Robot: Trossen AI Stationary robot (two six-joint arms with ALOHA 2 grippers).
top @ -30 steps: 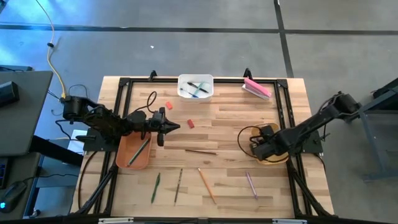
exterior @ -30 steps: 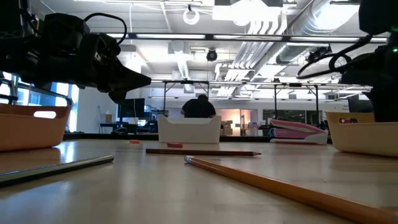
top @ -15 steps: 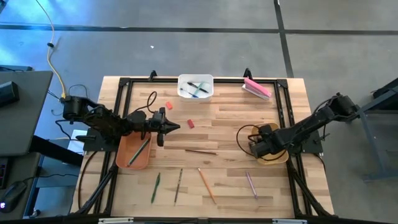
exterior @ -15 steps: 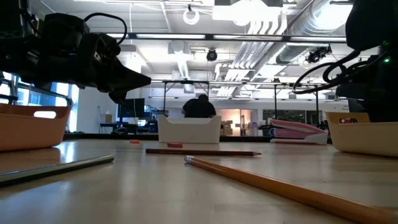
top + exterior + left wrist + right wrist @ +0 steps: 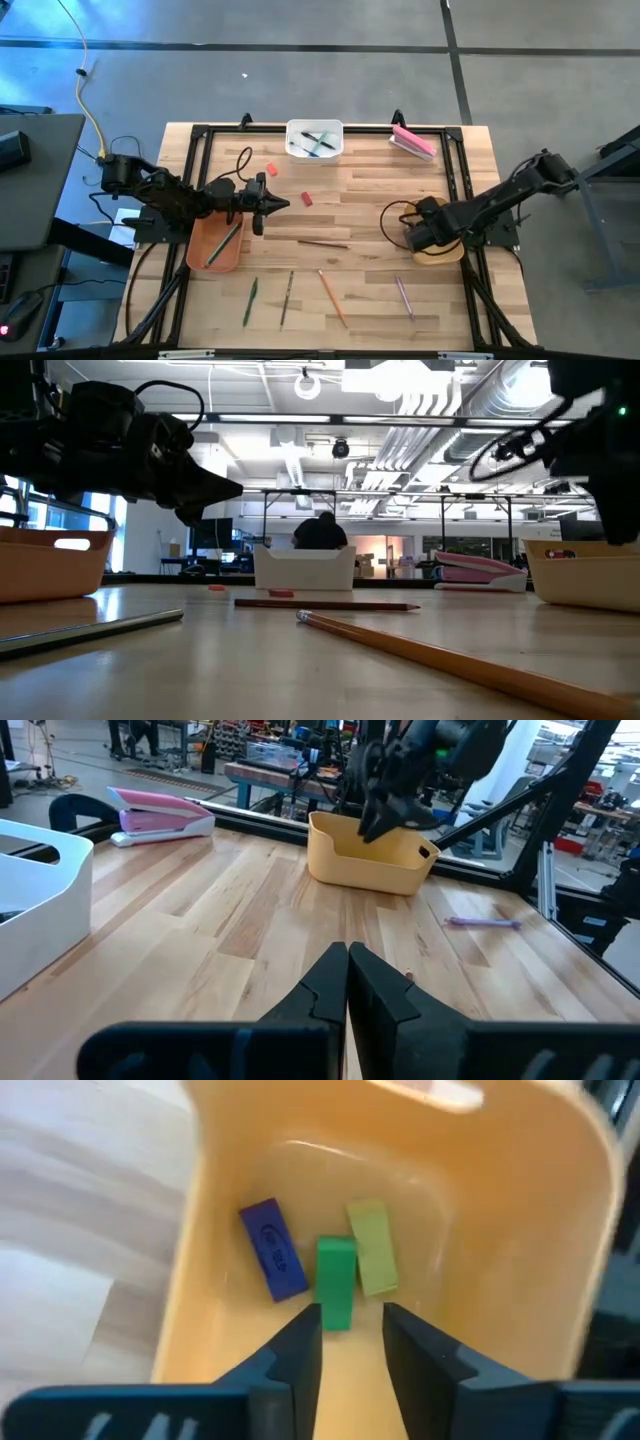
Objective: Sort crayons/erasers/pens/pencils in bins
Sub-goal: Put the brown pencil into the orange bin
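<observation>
My right gripper is open above the mustard yellow bin at the table's right side. On the bin's floor lie a blue piece, a green piece and a yellow-green piece; the green one lies just beyond my fingertips, untouched. My left gripper is shut and empty, held above the table beside the orange-brown bin, pointing toward the table's right edge. That bin holds a thin stick. The white bin at the far edge holds pens.
Two red erasers lie near the left gripper. A brown pencil lies mid-table. Green, dark, orange and pinkish sticks lie near the front edge. A pink stapler sits far right.
My right gripper has risen over the mustard yellow bin and drawn a little toward the table's right edge.
</observation>
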